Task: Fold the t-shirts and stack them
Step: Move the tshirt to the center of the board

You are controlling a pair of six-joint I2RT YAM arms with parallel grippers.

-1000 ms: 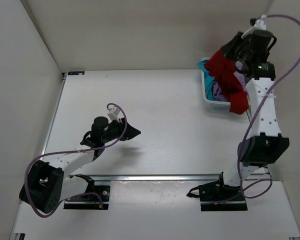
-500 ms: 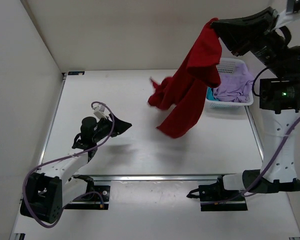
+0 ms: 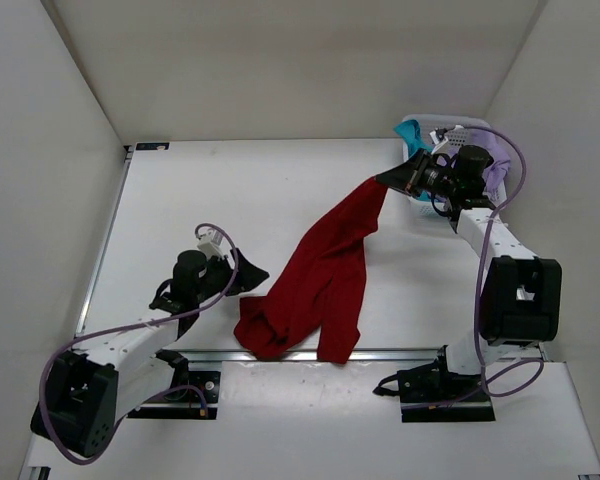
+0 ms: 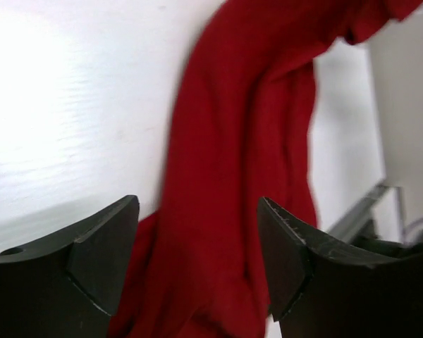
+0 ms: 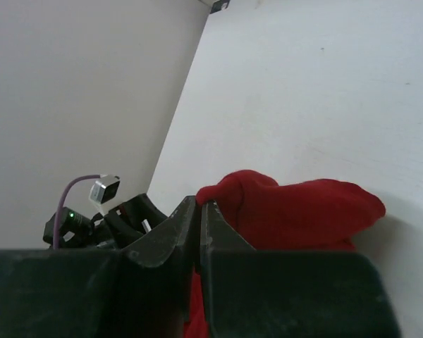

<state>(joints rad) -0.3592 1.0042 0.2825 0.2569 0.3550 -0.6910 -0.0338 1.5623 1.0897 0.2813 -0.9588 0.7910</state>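
The deep red t-shirt (image 3: pixel 320 270) hangs stretched in a long strip over the table, from my raised right gripper beside the basket down to a bunched end at the front edge. My right gripper (image 3: pixel 387 181) is shut on its upper end, and red fabric (image 5: pixel 296 211) bulges out at the pinched fingertips (image 5: pixel 201 205). My left gripper (image 3: pixel 257 276) stands open just left of the shirt's lower part. In the left wrist view the red cloth (image 4: pixel 233 176) fills the gap between its fingers (image 4: pixel 102 250), below them. The teal t-shirt (image 3: pixel 412 130) and the lavender one (image 3: pixel 496 172) sit in the basket.
The white mesh basket (image 3: pixel 458 133) stands at the back right corner, partly hidden by my right arm. A metal rail (image 3: pixel 210 353) runs along the table's front edge, and white walls close in the left, back and right sides.
My right arm has swung the red shirt out of the basket, up high, then down, stretching it out over the table. The left gripper has opened wider and moved toward the shirt's lower end.
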